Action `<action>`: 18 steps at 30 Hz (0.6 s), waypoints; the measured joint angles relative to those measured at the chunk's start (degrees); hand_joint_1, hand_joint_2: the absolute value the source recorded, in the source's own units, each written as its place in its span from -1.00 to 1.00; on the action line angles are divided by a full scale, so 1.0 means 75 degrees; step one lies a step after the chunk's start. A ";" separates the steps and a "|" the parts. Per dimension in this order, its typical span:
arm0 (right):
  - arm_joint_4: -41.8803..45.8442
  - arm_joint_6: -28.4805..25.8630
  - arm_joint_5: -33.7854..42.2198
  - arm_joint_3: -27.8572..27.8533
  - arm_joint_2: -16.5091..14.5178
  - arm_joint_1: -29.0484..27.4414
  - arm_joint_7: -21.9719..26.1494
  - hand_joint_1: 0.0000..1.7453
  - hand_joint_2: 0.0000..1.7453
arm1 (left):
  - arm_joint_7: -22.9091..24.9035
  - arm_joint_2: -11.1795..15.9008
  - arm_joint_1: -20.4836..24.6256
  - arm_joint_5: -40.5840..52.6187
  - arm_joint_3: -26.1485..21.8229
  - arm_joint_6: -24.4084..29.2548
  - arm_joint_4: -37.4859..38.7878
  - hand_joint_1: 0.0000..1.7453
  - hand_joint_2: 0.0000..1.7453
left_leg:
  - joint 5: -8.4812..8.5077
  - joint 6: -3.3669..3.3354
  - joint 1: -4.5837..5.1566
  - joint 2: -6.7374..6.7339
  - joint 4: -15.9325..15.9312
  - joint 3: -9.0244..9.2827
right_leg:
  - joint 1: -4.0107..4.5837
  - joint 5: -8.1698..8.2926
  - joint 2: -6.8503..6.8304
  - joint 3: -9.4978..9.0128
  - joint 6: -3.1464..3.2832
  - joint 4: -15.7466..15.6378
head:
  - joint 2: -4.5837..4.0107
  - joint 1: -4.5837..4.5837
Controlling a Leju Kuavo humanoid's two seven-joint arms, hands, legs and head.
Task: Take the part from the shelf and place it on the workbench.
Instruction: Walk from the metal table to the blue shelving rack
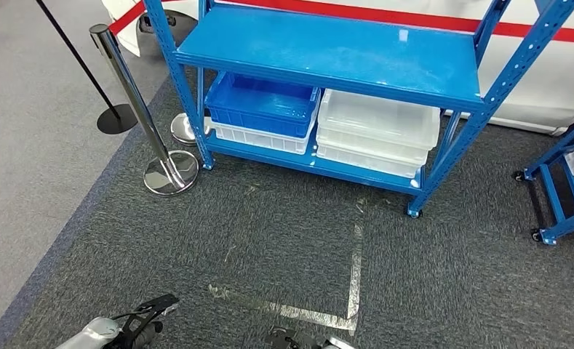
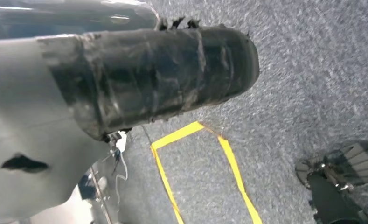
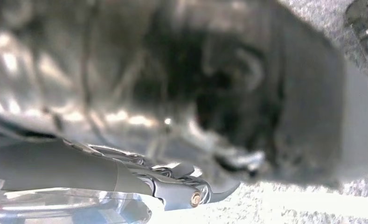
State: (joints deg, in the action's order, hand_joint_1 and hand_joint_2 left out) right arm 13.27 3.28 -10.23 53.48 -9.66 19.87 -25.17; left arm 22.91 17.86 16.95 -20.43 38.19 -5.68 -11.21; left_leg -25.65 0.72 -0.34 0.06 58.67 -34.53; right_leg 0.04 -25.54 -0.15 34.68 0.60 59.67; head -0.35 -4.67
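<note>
The blue shelf point(image 1: 327, 51) stands ahead of me, and its top board is bare. On its lower board a blue bin point(image 1: 262, 105) sits on a white bin, with stacked white bins point(image 1: 378, 131) to the right. I cannot make out a part inside any bin. My left hand point(image 1: 144, 323) hangs low at the bottom left, far from the shelf. In the left wrist view its taped thumb point(image 2: 154, 79) sticks straight out over the carpet with nothing against it. A sliver of my right hand point(image 1: 298, 340) is at the bottom edge. The right wrist view of my right hand point(image 3: 247, 93) is a close blur.
A chrome stanchion point(image 1: 134, 109) with a red belt stands left of the shelf, a black one point(image 1: 116, 118) behind it. Another blue wheeled rack point(image 1: 567, 182) is at the right edge. Silver tape point(image 1: 355, 269) marks the dark carpet between me and the shelf; yellow tape point(image 2: 233, 163) lies below my left hand.
</note>
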 joint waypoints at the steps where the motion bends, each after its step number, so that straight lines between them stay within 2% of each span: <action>1: 0.0000 0.0022 0.0012 0.0000 0.0001 -0.0004 -0.0001 -1.00 -1.00 | 0.0014 -0.0015 0.0012 0.0002 0.0018 0.0000 0.0000 -1.00 -1.00 | 0.0014 -0.0052 -0.0012 0.0006 -0.0012 0.0003 | 0.0003 -0.0002 0.0000 -0.0004 -0.0042 -0.0010 | 0.0000 0.0004; 3: 0.0000 0.0051 0.0037 0.0000 0.0007 -0.0006 -0.0001 -1.00 -1.00 | 0.0028 -0.0042 0.0040 0.0020 0.0058 0.0014 0.0000 -1.00 -1.00 | 0.0048 -0.0155 -0.0040 0.0002 -0.0067 0.0034 | -0.0005 -0.0134 0.0011 0.0064 -0.0124 0.0155 | 0.0000 0.0015; 4: 0.0000 0.0055 0.0056 0.0000 0.0011 -0.0006 -0.0001 -1.00 -1.00 | 0.0026 -0.0061 0.0065 0.0037 0.0076 0.0034 0.0000 -1.00 -1.00 | 0.0061 -0.0209 -0.0058 -0.0001 -0.0091 0.0048 | -0.0007 -0.0311 0.0017 0.0200 -0.0160 0.0453 | 0.0000 0.0027; 5: 0.0000 0.0056 0.0078 0.0000 0.0015 -0.0011 -0.0001 -1.00 -1.00 | 0.0022 -0.0084 0.0089 0.0057 0.0093 0.0058 0.0000 -1.00 -0.50 | 0.0064 -0.0246 -0.0056 -0.0002 -0.0095 0.0050 | -0.0017 -0.0539 0.0022 0.0415 -0.0185 0.0905 | 0.0000 0.0039; 7: -0.0001 0.0062 0.0120 0.0000 0.0021 -0.0041 -0.0004 -1.00 0.00 | 0.0010 -0.0127 0.0120 0.0091 0.0134 0.0093 0.0000 -1.00 0.50 | 0.0058 -0.0286 -0.0047 0.0002 -0.0088 0.0044 | -0.0021 -0.0921 0.0021 0.0902 -0.0212 0.1892 | -0.0001 0.0052; 8: -0.0002 0.0073 0.0152 -0.0001 0.0027 -0.0060 -0.0019 -1.00 0.50 | -0.0004 -0.0144 0.0124 0.0112 0.0164 0.0079 0.0000 -1.00 1.00 | 0.0054 -0.0289 -0.0043 0.0006 -0.0083 0.0045 | -0.0021 -0.0939 0.0021 0.1032 -0.0216 0.2125 | -0.0001 0.0052; 9: -0.0003 0.0087 0.0199 -0.0003 0.0034 -0.0075 -0.0048 -1.00 1.00 | -0.0033 -0.0157 0.0127 0.0134 0.0192 0.0032 0.0000 -1.00 1.00 | 0.0050 -0.0288 -0.0040 0.0012 -0.0076 0.0046 | -0.0021 -0.0815 0.0021 0.1022 -0.0211 0.2065 | -0.0001 0.0052; 10: -0.0003 0.0103 0.0263 -0.0009 0.0044 -0.0083 -0.0086 -1.00 1.00 | -0.0081 -0.0170 0.0134 0.0156 0.0218 -0.0052 0.0000 -1.00 1.00 | 0.0043 -0.0281 -0.0040 0.0021 -0.0063 0.0048 | -0.0021 -0.0576 0.0022 0.0868 -0.0195 0.1712 | -0.0001 0.0052; 11: -0.0003 0.0114 0.0336 -0.0024 0.0056 -0.0087 -0.0122 -1.00 1.00 | -0.0137 -0.0181 0.0144 0.0176 0.0235 -0.0160 0.0000 -1.00 1.00 | 0.0032 -0.0267 -0.0040 0.0031 -0.0044 0.0047 | -0.0021 -0.0300 0.0027 0.0618 -0.0167 0.1177 | 0.0000 0.0055; 13: -0.0004 0.0136 0.0475 -0.0073 0.0085 -0.0088 -0.0161 -1.00 1.00 | -0.0202 -0.0195 0.0173 0.0189 0.0273 -0.0381 0.0000 -1.00 1.00 | 0.0002 -0.0212 -0.0009 0.0051 0.0007 0.0023 | -0.0007 0.0009 0.0042 0.0185 -0.0111 0.0279 | 0.0000 0.0049; 14: -0.0007 0.0147 0.0537 -0.0100 0.0103 -0.0098 -0.0168 -1.00 1.00 | -0.0175 -0.0202 0.0185 0.0186 0.0300 -0.0481 0.0000 -1.00 1.00 | -0.0006 -0.0180 0.0006 0.0055 0.0020 0.0013 | 0.0002 0.0041 0.0049 0.0089 -0.0084 0.0079 | 0.0000 0.0047; 17: -0.0011 0.0165 0.0678 -0.0257 0.0170 -0.0258 -0.0160 -1.00 1.00 | -0.0041 -0.0245 0.0126 0.0179 0.0351 -0.0721 -0.0002 -1.00 1.00 | -0.0031 -0.0074 0.0005 0.0051 0.0012 0.0024 | -0.0007 0.0052 0.0048 0.0044 0.0009 -0.0008 | 0.0000 0.0042; 18: -0.0009 0.0153 0.0706 -0.0346 0.0195 -0.0341 -0.0128 -1.00 1.00 | -0.0052 -0.0273 0.0062 0.0199 0.0350 -0.0757 -0.0004 -1.00 1.00 | -0.0117 -0.0033 -0.0003 0.0044 0.0103 -0.0007 | -0.0028 0.0064 0.0044 0.0024 0.0049 -0.0037 | 0.0000 0.0030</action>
State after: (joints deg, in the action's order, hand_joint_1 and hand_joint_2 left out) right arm 13.20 4.43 -4.93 50.89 -8.20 17.31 -26.13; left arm 22.52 15.82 17.41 -18.94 40.82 -11.36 -11.25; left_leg -26.53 0.48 -0.36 0.39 59.44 -34.58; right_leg -0.17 -25.06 0.18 34.86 0.97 59.39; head -0.35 -4.44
